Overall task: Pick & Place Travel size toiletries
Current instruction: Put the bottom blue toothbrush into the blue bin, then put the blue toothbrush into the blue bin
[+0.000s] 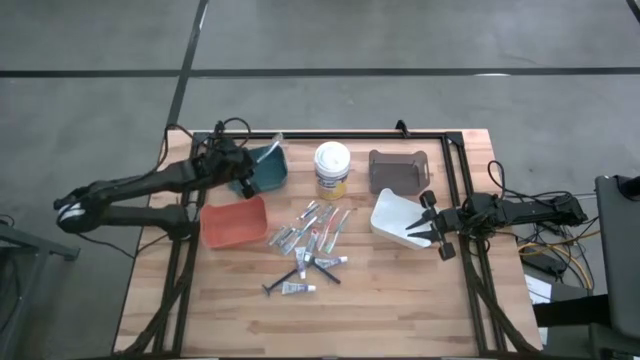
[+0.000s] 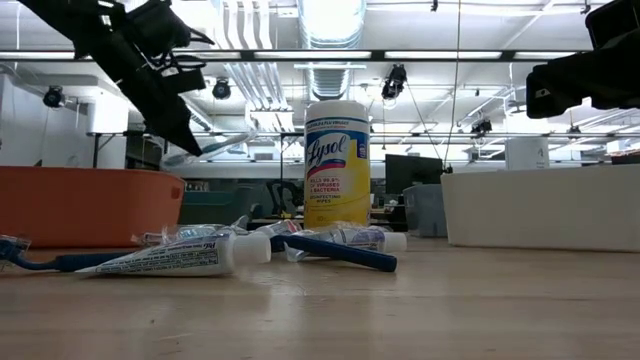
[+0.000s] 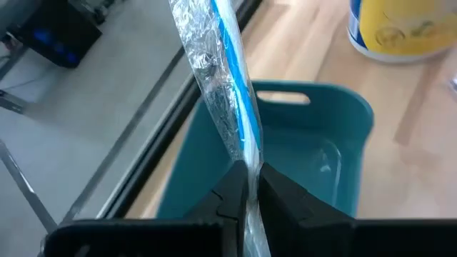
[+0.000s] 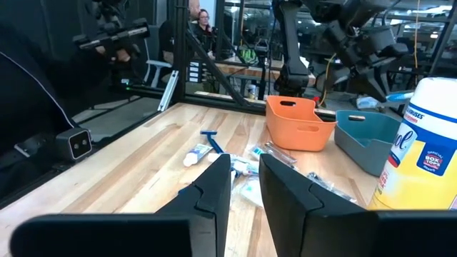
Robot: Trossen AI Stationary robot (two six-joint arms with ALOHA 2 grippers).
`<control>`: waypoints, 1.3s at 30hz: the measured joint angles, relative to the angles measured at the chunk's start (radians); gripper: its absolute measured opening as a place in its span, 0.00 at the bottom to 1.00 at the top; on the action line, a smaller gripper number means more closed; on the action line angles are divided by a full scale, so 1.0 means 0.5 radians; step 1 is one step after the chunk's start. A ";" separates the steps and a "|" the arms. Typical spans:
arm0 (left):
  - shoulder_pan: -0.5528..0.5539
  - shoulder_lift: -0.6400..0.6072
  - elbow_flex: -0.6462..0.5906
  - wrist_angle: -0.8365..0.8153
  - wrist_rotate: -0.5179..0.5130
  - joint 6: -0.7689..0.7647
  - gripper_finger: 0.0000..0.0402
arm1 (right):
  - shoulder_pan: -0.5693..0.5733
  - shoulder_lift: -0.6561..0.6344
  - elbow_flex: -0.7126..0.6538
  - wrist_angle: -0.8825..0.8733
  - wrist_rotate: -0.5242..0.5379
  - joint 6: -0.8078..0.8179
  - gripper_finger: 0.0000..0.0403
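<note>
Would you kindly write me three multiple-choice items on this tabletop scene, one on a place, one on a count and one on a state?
1. Where is the left gripper?
A. above the teal bin
B. above the white bin
C. over the loose toiletries

2. How many bins stand on the table?
A. two
B. three
C. four

3. What is the left gripper doing?
A. hanging open and empty
B. pinching a wrapped blue toothbrush
C. gripping the Lysol tub

Key: 1 A, the high view shows it over the teal bin. 2 C, teal, orange bin, brown bin and white. 3 B, the left wrist view shows the fingers closed on the wrapper.
</note>
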 joint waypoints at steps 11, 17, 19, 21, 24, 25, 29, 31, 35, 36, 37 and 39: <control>0.043 0.131 -0.227 0.280 0.000 0.122 0.09 | 0.000 0.000 0.000 0.000 0.000 0.000 0.20; 0.044 0.133 -0.298 0.374 -0.068 0.152 0.09 | 0.001 0.000 0.000 0.000 -0.001 0.000 0.21; 0.044 0.133 -0.301 0.382 -0.096 0.154 0.09 | 0.000 0.000 0.000 0.000 0.000 0.000 0.21; 0.044 0.133 -0.301 0.382 -0.133 0.159 0.11 | 0.000 0.000 0.000 0.000 0.000 0.000 0.20; 0.044 0.133 -0.301 0.398 -0.169 0.165 0.15 | 0.001 0.000 0.000 0.000 -0.001 0.000 0.19; 0.044 0.133 -0.301 0.401 -0.175 0.165 0.16 | 0.000 0.000 0.000 0.000 0.000 0.001 0.18; 0.044 0.133 -0.301 0.431 -0.241 0.160 0.22 | 0.000 0.000 0.000 0.000 0.000 0.000 0.17; 0.044 0.133 -0.301 0.446 -0.272 0.157 0.25 | 0.001 0.000 0.000 0.000 -0.001 0.001 0.17; 0.044 0.132 -0.301 0.459 -0.278 0.149 0.31 | 0.000 0.000 0.000 0.000 -0.001 0.000 0.18; 0.044 0.132 -0.301 0.459 -0.278 0.149 0.32 | 0.000 0.000 0.000 0.000 0.000 0.001 0.18; 0.044 0.132 -0.301 0.459 -0.278 0.148 0.33 | 0.000 0.000 0.000 0.000 -0.001 0.001 0.19; 0.044 0.131 -0.301 0.459 -0.278 0.148 0.35 | 0.001 0.000 0.000 0.000 -0.001 0.001 0.20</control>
